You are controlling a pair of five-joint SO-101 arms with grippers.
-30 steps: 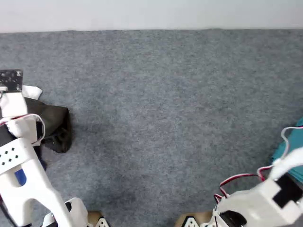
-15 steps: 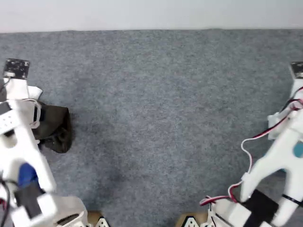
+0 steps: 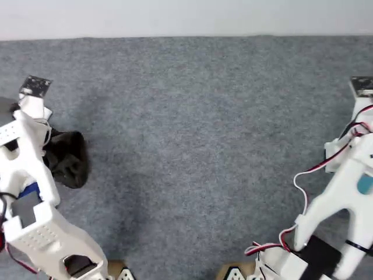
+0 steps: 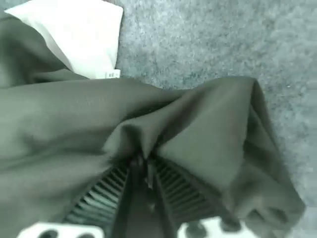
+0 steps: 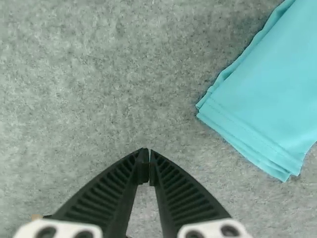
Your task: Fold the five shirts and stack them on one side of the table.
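My left gripper (image 4: 146, 171) is shut on a fold of a dark grey shirt (image 4: 198, 139), which bunches up around the jaws. In the high view that dark shirt (image 3: 69, 164) lies crumpled at the table's left edge, beside the left arm (image 3: 26, 169). A white cloth (image 4: 79, 37) with a small tag lies partly under the dark shirt. My right gripper (image 5: 145, 167) is shut with nothing in it, hovering over bare grey felt. A folded turquoise shirt (image 5: 265, 106) lies flat a short way from its tips.
The grey felt table (image 3: 204, 128) spreads wide between the two arms. The right arm (image 3: 349, 186) stands along the table's right edge. A pale wall (image 3: 186, 17) borders the far edge.
The right gripper swung in from beyond the right edge of the high view. The left arm shifted slightly away, and the dark shirt bunched tighter beside it.
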